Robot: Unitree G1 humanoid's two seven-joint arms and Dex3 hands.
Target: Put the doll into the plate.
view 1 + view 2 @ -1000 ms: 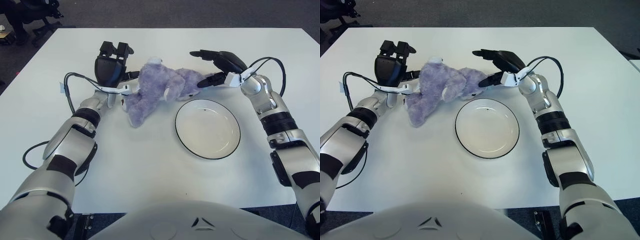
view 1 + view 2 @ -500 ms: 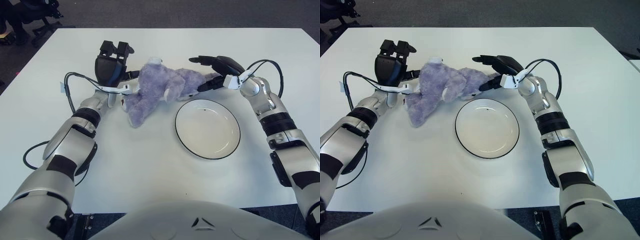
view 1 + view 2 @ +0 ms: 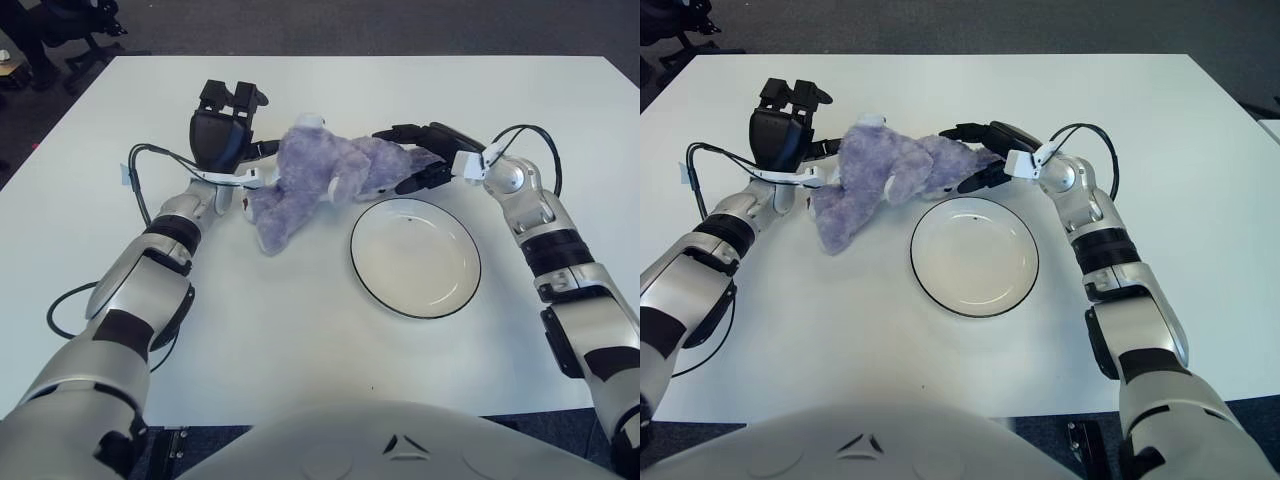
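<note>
One doll (image 3: 320, 180), one plate (image 3: 415, 257) and two hands show on the white counter (image 3: 300, 330). The doll is a purple plush lying on its side on the counter, just beyond and to the left of the plate, outside its rim. The plate is white with a dark edge and holds nothing. The left hand (image 3: 222, 138) stands upright against the doll's left end, its fingers (image 3: 245, 98) relaxed and closed on nothing. The right hand (image 3: 425, 160) sits at the doll's right end, one finger above the plush and one below it; whether they are pressing on it cannot be told. Compared with a second ago, the right hand has come lower and closer onto the doll, while the doll, the plate and the left hand are unchanged.
</note>
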